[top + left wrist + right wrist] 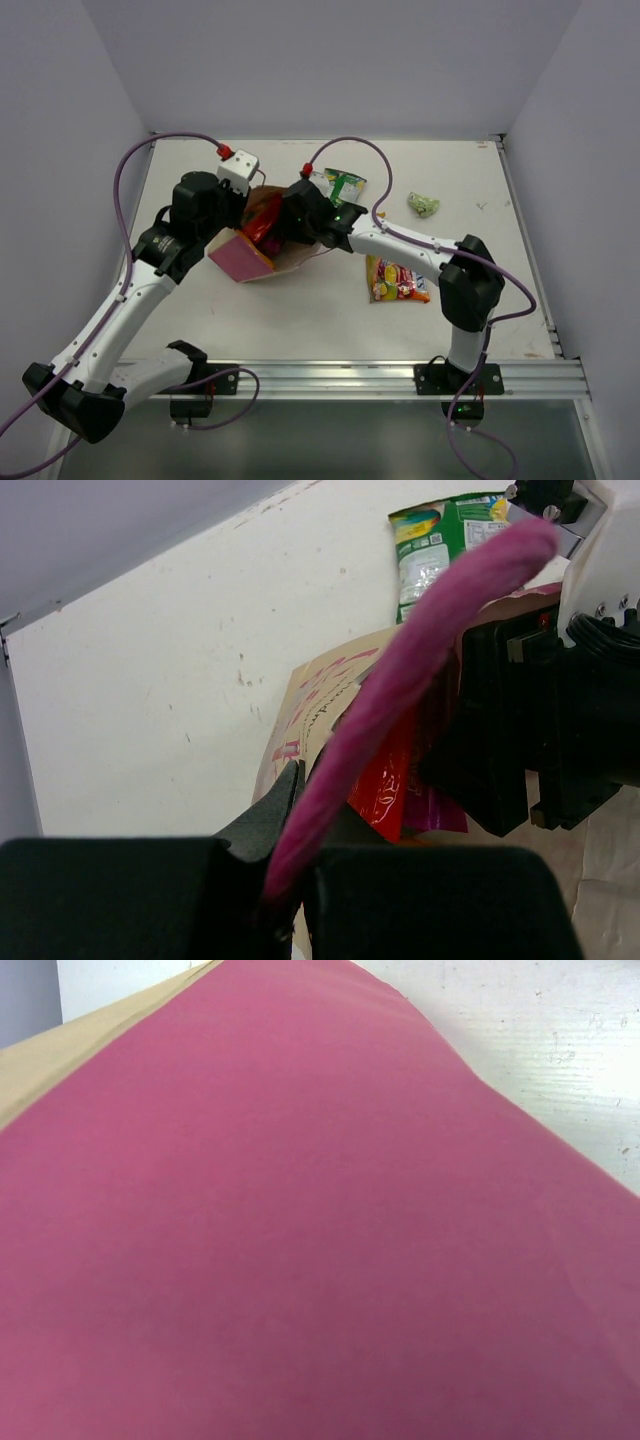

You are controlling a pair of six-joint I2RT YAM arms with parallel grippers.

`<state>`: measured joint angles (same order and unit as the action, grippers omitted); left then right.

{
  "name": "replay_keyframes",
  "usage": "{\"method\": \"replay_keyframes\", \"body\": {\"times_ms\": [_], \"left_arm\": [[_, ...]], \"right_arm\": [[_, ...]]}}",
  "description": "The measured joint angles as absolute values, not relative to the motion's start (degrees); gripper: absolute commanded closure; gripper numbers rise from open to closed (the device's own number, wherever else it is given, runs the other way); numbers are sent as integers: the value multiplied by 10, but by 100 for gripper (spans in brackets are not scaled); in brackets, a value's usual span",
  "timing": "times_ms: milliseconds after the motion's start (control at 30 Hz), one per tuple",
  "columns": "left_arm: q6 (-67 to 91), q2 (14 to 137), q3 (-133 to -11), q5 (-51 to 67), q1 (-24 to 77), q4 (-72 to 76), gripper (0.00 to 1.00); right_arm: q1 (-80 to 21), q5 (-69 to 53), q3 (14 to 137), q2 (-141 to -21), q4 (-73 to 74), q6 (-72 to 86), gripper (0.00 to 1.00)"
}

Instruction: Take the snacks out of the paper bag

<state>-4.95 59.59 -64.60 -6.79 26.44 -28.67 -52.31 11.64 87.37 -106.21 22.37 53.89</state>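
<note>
The paper bag [243, 259] lies tilted on the table with its mouth facing up. My left gripper [300, 810] is shut on the bag's pink rope handle [420, 650] and holds it up. A red packet [385, 780] and a magenta one [440, 815] show inside the mouth, next to the beige lettered face [310, 695]. My right gripper [292, 220] reaches into the mouth and its fingers are hidden. In the right wrist view the bag's pink side [320, 1240] fills nearly the whole picture. On the table lie a green packet [345, 185], a yellow-red candy bag [395, 280] and a pale green piece [423, 204].
The green packet [440, 550] lies just behind the bag, close to the right wrist. Walls close the table at the back and on both sides. A metal rail [360, 378] runs along the near edge by the arm bases.
</note>
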Motion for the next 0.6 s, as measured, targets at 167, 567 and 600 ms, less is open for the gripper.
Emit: {"method": "replay_keyframes", "body": {"times_ms": [167, 567, 600], "left_arm": [[-49, 596, -646, -68, 264, -287, 100], [-49, 596, -646, -82, 264, -288, 100], [-49, 597, -646, -84, 264, -288, 100]], "right_arm": [[-518, 112, 874, -1069, 215, 544, 72], [-513, 91, 874, -1064, 189, 472, 100], [-513, 86, 874, -1058, 190, 460, 100]]}}
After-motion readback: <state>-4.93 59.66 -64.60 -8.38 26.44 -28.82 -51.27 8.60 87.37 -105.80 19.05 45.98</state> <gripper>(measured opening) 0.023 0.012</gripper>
